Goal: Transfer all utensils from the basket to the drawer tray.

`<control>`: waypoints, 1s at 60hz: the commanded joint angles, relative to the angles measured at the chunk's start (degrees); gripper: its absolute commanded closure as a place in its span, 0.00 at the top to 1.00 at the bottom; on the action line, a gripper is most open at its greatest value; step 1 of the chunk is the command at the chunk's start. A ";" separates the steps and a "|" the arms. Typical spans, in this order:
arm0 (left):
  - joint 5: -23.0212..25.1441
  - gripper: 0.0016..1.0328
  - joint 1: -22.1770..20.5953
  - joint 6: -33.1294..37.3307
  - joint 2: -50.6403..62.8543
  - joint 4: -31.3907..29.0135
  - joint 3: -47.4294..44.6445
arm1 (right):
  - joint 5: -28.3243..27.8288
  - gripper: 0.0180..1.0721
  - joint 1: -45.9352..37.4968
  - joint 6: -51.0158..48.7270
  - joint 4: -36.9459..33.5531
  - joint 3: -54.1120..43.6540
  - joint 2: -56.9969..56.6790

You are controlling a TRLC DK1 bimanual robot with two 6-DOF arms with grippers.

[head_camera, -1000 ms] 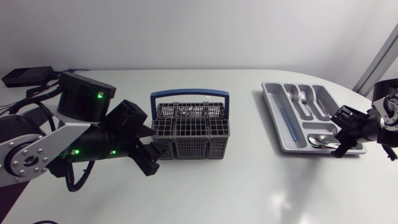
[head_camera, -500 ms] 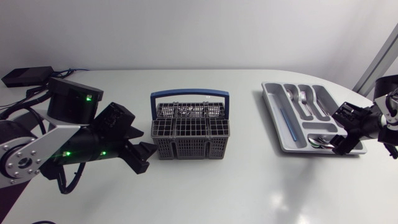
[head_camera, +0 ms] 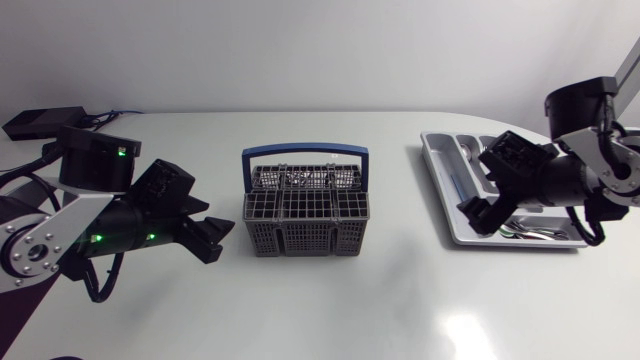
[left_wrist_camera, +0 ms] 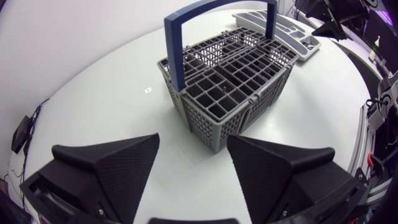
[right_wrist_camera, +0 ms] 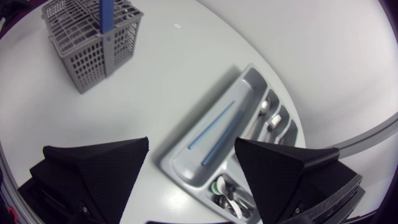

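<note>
Basket (head_camera: 305, 215) set mid tabletop (head_camera: 400, 300), shiny utensils (head_camera: 300, 178) seen in back row. Tray (head_camera: 432, 150) well apart, at right. Left pincer (head_camera: 215, 238) spread, empty, beside basket; right pincer (head_camera: 478, 215) spread, empty, over tray edge. Left pincer best raised past handle (head_camera: 305, 152), lowered straight onto one piece.

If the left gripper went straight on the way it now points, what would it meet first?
Probably the basket: it stands straight ahead of the open left gripper, near corner toward it, only bare table between. Height is hard to judge.
</note>
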 commanded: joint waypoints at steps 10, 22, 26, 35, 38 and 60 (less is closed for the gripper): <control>0.55 0.74 0.02 0.64 6.17 4.73 -0.87 | 0.13 0.95 12.88 13.62 0.89 0.41 4.80; 0.55 0.74 -0.25 0.64 9.42 7.72 -0.52 | 1.00 0.95 18.51 18.72 3.26 3.05 11.04; 0.55 0.74 -0.07 0.73 9.78 7.89 -0.34 | 1.36 0.95 19.65 19.86 4.05 3.84 12.71; 0.55 0.74 0.37 0.99 11.09 8.68 0.36 | 2.50 0.95 21.76 21.53 4.75 6.21 15.17; 0.55 0.74 0.37 0.90 11.53 8.86 0.62 | 2.59 0.95 22.29 21.88 4.75 6.74 15.53; 0.55 0.74 0.28 0.73 13.56 10.00 1.59 | 4.70 0.95 24.75 22.68 4.75 6.39 15.88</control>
